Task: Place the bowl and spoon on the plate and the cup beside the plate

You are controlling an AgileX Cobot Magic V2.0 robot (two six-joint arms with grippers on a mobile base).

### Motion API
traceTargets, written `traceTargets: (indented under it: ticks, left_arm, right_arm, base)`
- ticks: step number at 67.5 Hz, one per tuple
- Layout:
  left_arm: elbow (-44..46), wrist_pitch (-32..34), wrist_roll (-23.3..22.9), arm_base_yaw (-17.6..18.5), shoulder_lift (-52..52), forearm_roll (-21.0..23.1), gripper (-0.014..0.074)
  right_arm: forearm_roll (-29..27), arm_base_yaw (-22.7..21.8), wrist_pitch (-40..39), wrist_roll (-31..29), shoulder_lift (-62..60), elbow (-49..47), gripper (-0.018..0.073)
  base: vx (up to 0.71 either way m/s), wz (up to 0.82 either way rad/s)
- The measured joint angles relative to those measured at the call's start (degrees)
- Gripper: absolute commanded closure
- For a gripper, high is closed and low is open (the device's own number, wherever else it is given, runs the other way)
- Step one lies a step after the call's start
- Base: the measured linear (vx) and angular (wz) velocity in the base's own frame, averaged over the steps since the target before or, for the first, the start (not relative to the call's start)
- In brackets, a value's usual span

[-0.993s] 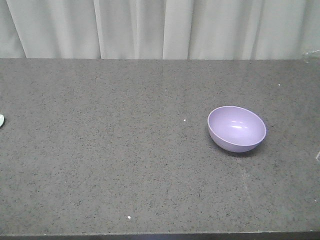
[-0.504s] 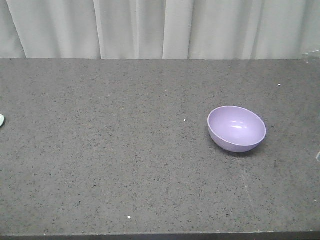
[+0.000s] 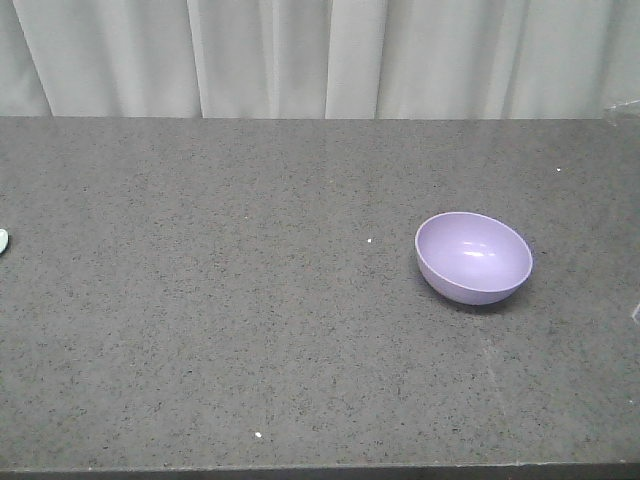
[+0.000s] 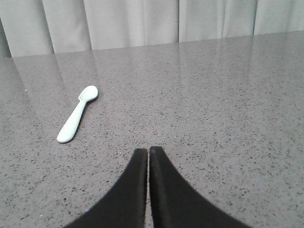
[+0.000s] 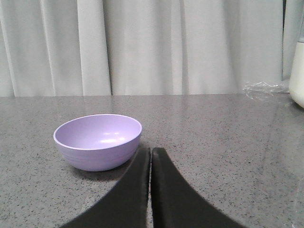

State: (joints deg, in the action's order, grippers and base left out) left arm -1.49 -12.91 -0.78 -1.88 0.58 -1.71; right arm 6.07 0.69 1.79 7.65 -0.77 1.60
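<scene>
You have nothing to read here: no lettering, label, brand, number or sign shows in any view. The bowl [image 3: 473,257], the spoon [image 4: 77,114] and the table [image 3: 200,300] show you only plain, unmarked surfaces.

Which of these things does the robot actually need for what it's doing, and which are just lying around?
Part of the job:
- bowl, empty, upright on the table
- spoon, lying flat on the table
(The plate and cup are not in view.)

Just lying about:
- crumpled clear plastic, at the back of the table
- white object, cut off by the picture's edge
</scene>
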Motion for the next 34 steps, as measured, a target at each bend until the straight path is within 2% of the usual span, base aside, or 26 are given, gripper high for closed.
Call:
traceTargets:
  ticks: [34]
  left_arm:
    - [0.0,0.0,0.0,0.0,0.0,0.0,0.0603]
  right_arm:
    - [0.0,0.0,0.0,0.0,0.0,0.0,0.0562]
  base:
    - [0.0,0.0]
